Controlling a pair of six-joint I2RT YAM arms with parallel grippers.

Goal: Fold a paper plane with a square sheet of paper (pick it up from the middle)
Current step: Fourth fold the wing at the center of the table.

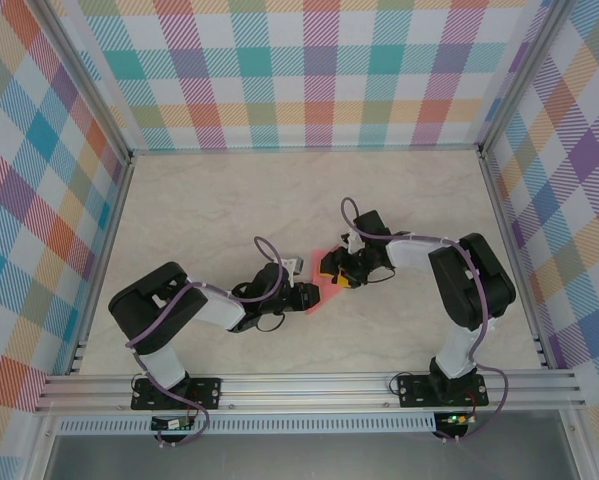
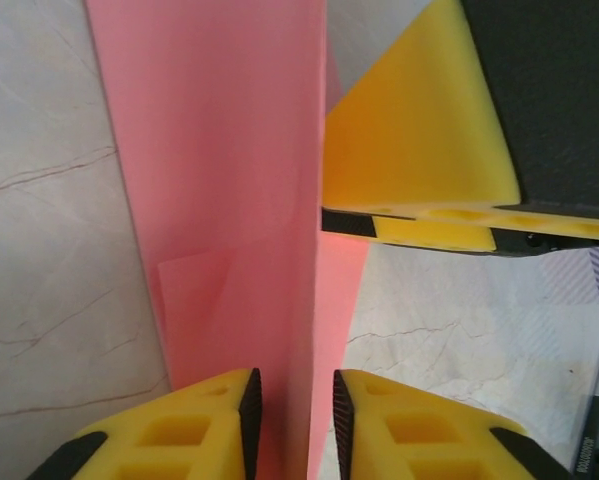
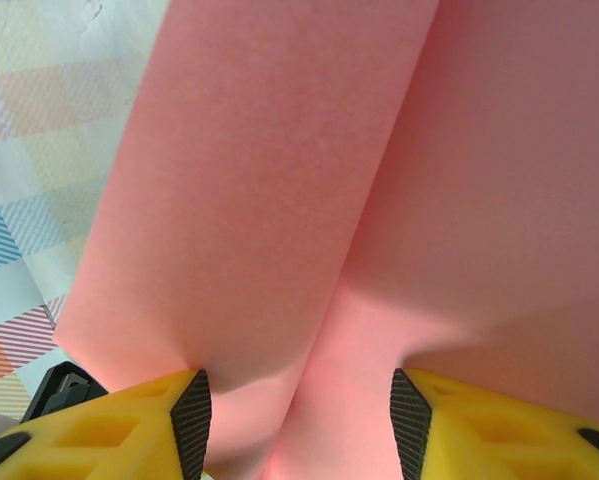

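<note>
**Pink folded paper between both grippers**

We see the salmon-pink sheet of thin paper (image 1: 329,292) near the middle of the top view, on the pale marble-patterned table (image 1: 199,200). In the left wrist view it (image 2: 219,180) runs top to bottom as a long strip with a raised crease. The crease passes between the yellow fingers of the left gripper (image 2: 294,400), whose jaws stand narrowly apart. At the upper right a yellow finger (image 2: 409,140) of the right gripper (image 1: 337,270) meets the paper's edge. In the right wrist view its jaws stand wider, the paper (image 3: 279,150) spreading above them. Pastel plaid walls (image 1: 319,70) surround the table.
</note>
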